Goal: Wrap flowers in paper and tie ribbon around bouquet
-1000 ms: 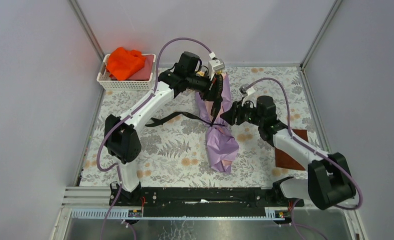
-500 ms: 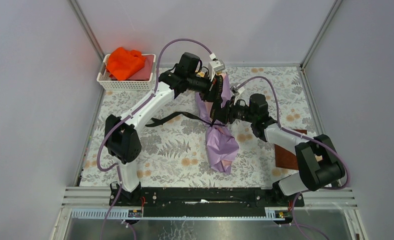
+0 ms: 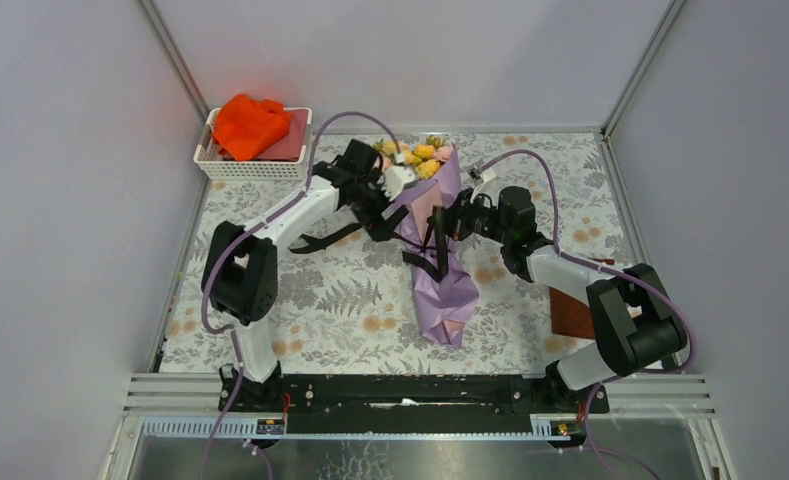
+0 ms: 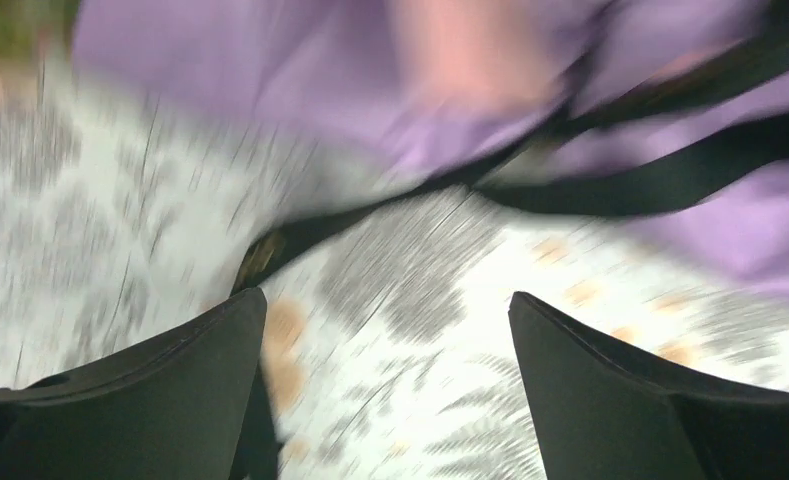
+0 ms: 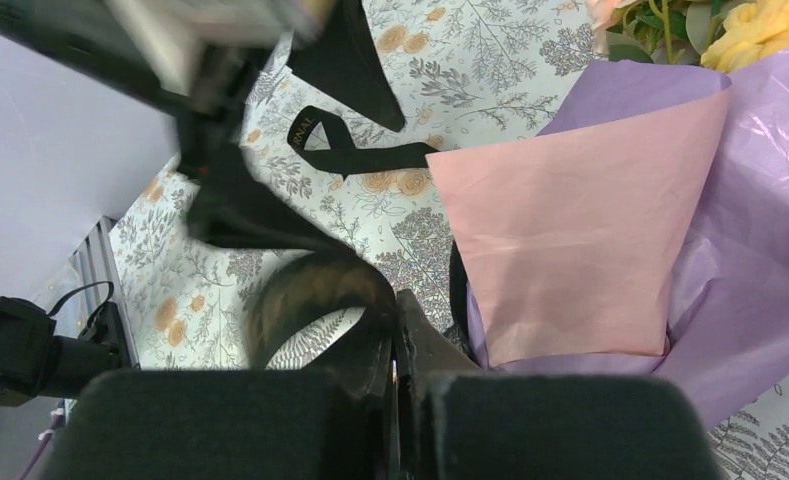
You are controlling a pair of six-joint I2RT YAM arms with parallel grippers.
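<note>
Lavender bouquet [image 3: 440, 290] lies up the middle of the floral table [image 3: 300, 330] with its flowers [image 3: 422, 152] almost at the far edge, so the open room I've got is near-left. My left gripper [image 4: 385, 300] hangs with fingers wide apart just off the cone's left edge, above the ribbon [image 3: 322, 240]. My right gripper [image 5: 395, 300] is pinched tight on a ribbon strand at the right edge.

This is a robotics lab test cell. Plain pale walls [image 3: 420, 60] in an aluminium frame [image 3: 173, 55] enclose a floral-clothed table [image 3: 340, 300]. A left arm [image 3: 290, 210] and right arm [image 3: 560, 268] are bolted to a black rail [image 3: 400, 390].
</note>
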